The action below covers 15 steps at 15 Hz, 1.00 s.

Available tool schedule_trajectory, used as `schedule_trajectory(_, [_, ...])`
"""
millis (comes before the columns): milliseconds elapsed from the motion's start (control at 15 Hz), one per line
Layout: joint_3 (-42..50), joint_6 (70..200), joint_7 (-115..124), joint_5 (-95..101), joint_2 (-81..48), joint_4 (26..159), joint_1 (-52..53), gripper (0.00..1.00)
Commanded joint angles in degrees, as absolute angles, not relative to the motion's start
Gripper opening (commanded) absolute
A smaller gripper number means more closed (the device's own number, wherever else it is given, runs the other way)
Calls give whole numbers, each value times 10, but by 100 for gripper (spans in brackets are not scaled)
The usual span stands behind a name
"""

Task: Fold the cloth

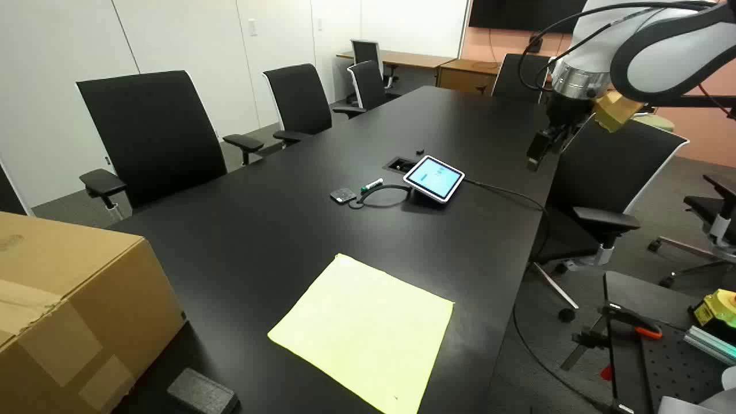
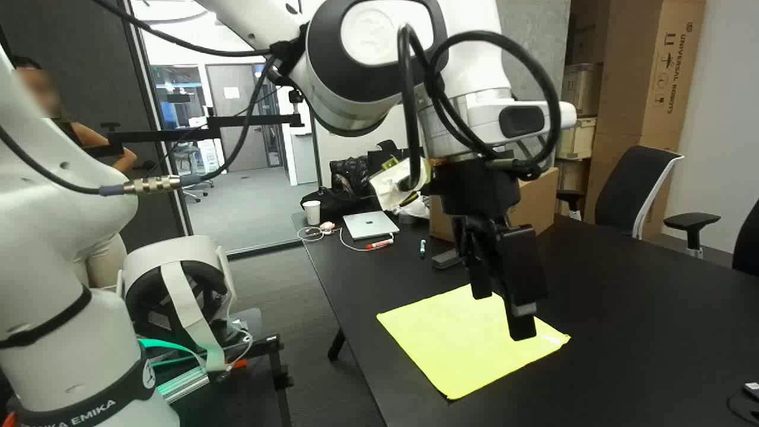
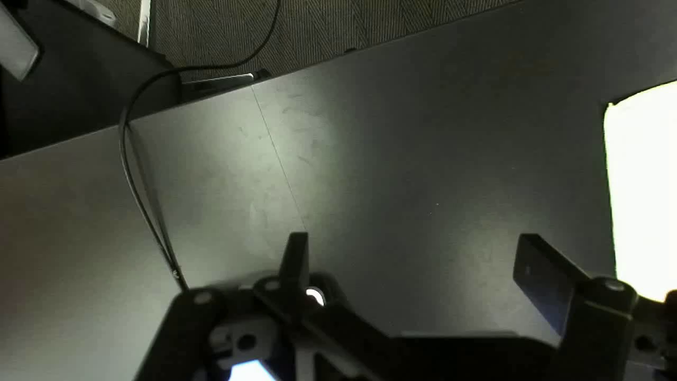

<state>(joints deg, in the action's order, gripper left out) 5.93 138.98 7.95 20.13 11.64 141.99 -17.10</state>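
The pale-yellow cloth (image 1: 368, 328) lies flat and spread out on the black table. It also shows in an exterior view (image 2: 456, 350), partly behind the gripper, and one edge of it shows at the right of the wrist view (image 3: 645, 196). My gripper (image 3: 412, 238) is open, with its fingers wide apart and nothing between them. In both exterior views the gripper (image 1: 546, 154) (image 2: 502, 314) hangs above the table, pointing down. It is apart from the cloth; the wrist view shows bare tabletop between the fingers, with the cloth off to the right.
A tablet (image 1: 435, 178) on a stand, with a cable, a marker (image 1: 372, 185) and a small dark device (image 1: 343, 195), stands beyond the cloth. A cardboard box (image 1: 115, 305) and a dark block (image 1: 202, 392) are beside it. A laptop (image 2: 370, 225) lies farther along. Chairs line the table.
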Motion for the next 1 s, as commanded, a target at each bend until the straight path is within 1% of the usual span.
schedule_trajectory(0, [70, 1388, 81, 204, 117, 1417, -160, 100])
schedule_trajectory(200, [70, 1390, 81, 204, 115, 1411, -160, 100])
schedule_trajectory(400, [69, 1405, 80, 208, 86, 1401, -156, 100])
schedule_trajectory(600, [64, 1438, 106, 217, 25, 1379, -148, 100])
schedule_trajectory(933, [71, 1493, 131, 177, -98, 1324, -117, 100])
